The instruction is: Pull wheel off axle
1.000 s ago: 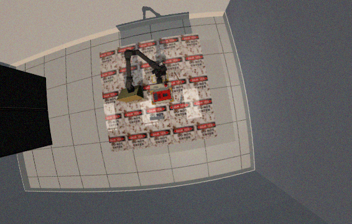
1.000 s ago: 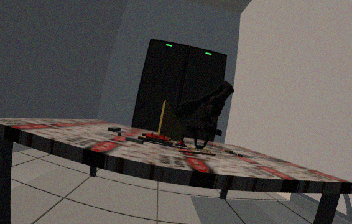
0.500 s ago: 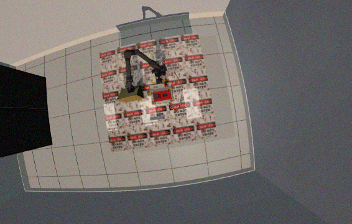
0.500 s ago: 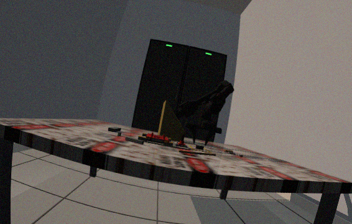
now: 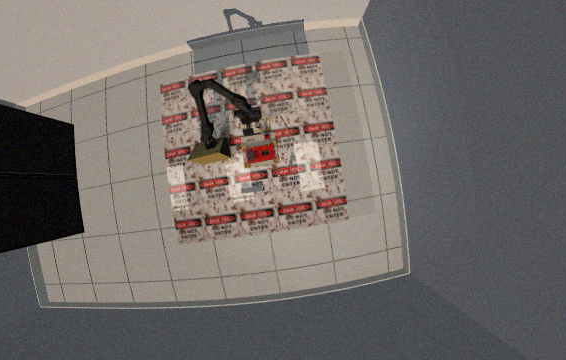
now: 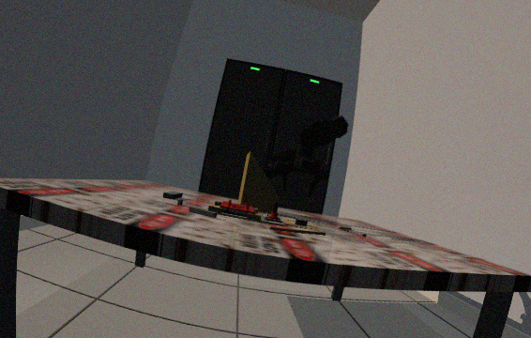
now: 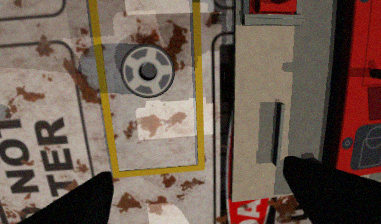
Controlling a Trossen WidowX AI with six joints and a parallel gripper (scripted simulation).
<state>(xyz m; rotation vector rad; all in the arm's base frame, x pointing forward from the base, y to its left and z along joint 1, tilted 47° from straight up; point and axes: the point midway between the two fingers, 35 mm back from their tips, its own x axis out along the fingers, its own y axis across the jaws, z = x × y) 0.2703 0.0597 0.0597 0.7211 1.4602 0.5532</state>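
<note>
The wheel [image 7: 136, 71], grey-spoked with a dark rim, lies flat on the table inside the marked area [image 7: 158, 171], a yellow outline. It lies between the two long sides, with bare table around it. My gripper [image 7: 201, 173] [image 5: 249, 132] [image 6: 297, 187] is open and empty above the table. Its fingers stand wide apart, below and clear of the wheel in the wrist view. The upright axle [image 6: 275, 209] is a dark peg on a red block [image 7: 273, 6], which is cut off at the top of the wrist view. No wheel is seen on it.
A red panel [image 5: 260, 152] [image 7: 356, 95] lies on the board beside the marked area. A beige strip [image 7: 263, 60] with a thin dark upright plate [image 7: 278, 132] lies between them. An olive slanted block [image 5: 211, 151] stands by the arm's base. A grey bar [image 5: 253, 189] lies beyond the panel.
</note>
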